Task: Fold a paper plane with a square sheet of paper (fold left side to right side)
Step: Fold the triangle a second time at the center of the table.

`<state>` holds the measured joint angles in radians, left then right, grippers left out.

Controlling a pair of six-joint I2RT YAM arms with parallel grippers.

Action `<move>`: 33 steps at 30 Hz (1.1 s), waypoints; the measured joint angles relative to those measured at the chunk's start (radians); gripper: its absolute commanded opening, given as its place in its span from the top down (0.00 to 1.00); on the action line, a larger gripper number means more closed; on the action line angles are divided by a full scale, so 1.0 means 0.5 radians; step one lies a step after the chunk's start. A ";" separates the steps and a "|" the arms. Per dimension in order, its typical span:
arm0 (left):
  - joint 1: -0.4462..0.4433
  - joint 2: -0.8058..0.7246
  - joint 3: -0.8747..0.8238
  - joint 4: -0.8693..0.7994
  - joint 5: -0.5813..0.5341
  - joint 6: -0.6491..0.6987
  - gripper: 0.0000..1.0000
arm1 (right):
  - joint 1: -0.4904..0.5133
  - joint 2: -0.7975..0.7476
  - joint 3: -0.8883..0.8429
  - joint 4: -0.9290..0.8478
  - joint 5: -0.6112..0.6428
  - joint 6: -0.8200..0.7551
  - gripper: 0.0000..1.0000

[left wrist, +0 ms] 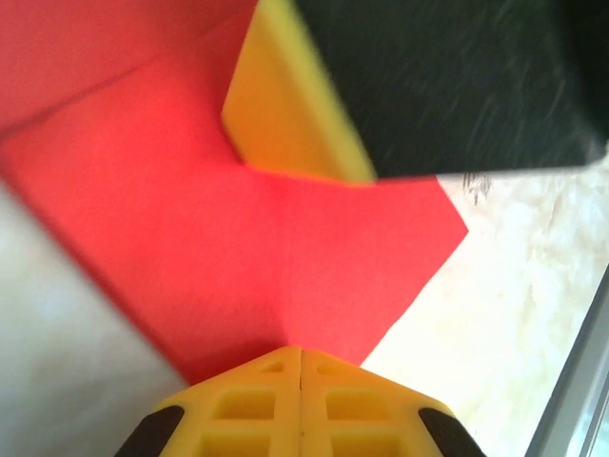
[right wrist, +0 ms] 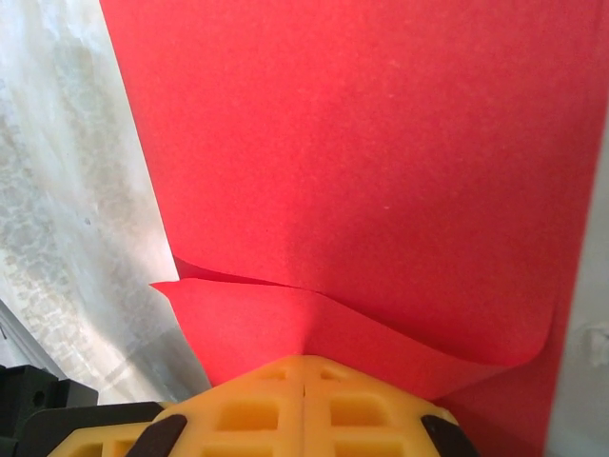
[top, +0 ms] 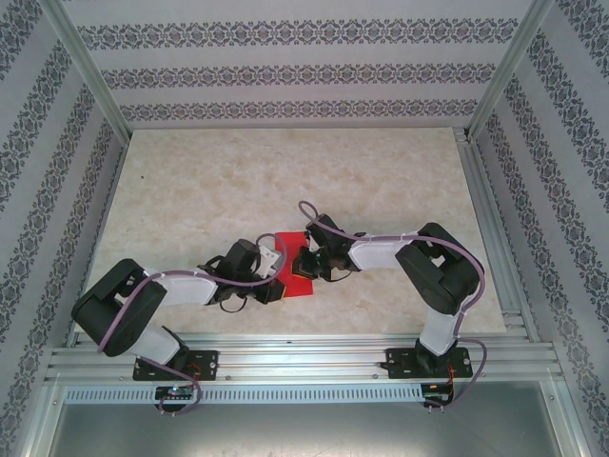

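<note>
Left wrist view shows me my left claw [left wrist: 301,352] pinched shut on the red paper [left wrist: 314,271], right claw [right wrist: 303,362] likewise clamping a fold.

Brightly, evenly lit from above. Sharp in the top view, with only faint soft shadows on the worktop [top: 209,190]. Blurred and slightly washed out in the left wrist view.

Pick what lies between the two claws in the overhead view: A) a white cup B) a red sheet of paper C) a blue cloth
B: the red square sheet of paper lies on the table between the left claw and the right claw.
</note>
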<state>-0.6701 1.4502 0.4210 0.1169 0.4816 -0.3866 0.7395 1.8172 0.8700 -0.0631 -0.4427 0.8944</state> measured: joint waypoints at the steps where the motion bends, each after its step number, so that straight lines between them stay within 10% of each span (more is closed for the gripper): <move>1: -0.001 -0.050 -0.039 -0.007 -0.019 -0.034 0.96 | -0.001 0.002 0.001 -0.001 -0.004 0.000 0.98; 16: -0.005 -0.674 -0.067 -0.436 -0.137 -0.238 0.94 | -0.002 0.008 0.014 -0.013 -0.009 -0.014 0.98; 33: -0.011 0.115 0.150 -0.090 0.108 -0.236 0.99 | -0.002 0.011 0.035 -0.047 -0.010 -0.051 0.98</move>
<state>-0.6754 1.5078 0.4961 0.0719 0.5358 -0.5045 0.7387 1.8225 0.8875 -0.0864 -0.4477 0.8688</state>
